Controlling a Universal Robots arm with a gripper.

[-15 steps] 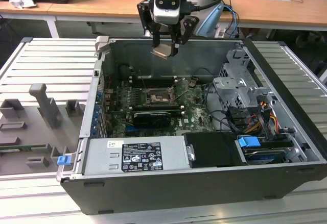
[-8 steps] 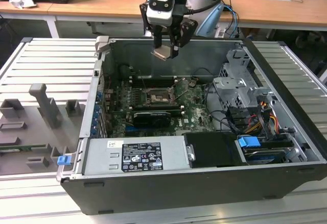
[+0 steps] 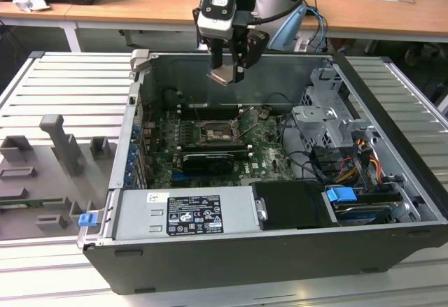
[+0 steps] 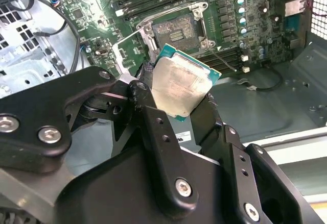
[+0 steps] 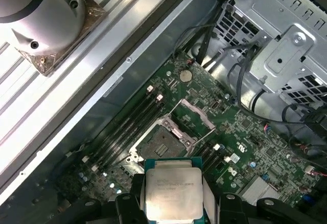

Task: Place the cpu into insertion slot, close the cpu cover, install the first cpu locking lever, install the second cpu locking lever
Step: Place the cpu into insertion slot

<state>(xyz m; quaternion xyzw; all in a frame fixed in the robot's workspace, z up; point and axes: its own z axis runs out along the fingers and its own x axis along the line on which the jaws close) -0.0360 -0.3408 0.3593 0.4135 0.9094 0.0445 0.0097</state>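
Note:
My gripper (image 3: 228,69) hangs above the open computer case, over its back wall, shut on the cpu (image 3: 225,75). The cpu is a flat silver-beige square with a green edge. In both wrist views it sits flat between the black fingers (image 4: 145,89), metal top toward the cameras: cpu (image 4: 181,83), cpu (image 5: 172,191). Below it on the green motherboard, the insertion slot (image 5: 161,142) lies bare, also seen as the slot (image 4: 173,29) and the slot (image 3: 215,133). The cpu cover (image 5: 196,114) stands swung open beside the slot. A thin wire lever (image 4: 225,60) is raised next to it.
Memory slots (image 5: 127,124) run along one side of the socket. A long black card (image 3: 206,161) lies in front of it. A power supply (image 3: 185,212) fills the case's front, and a drive cage (image 3: 329,122) with cables stands on the exterior view's right. Grey fixtures (image 3: 63,146) are on the left.

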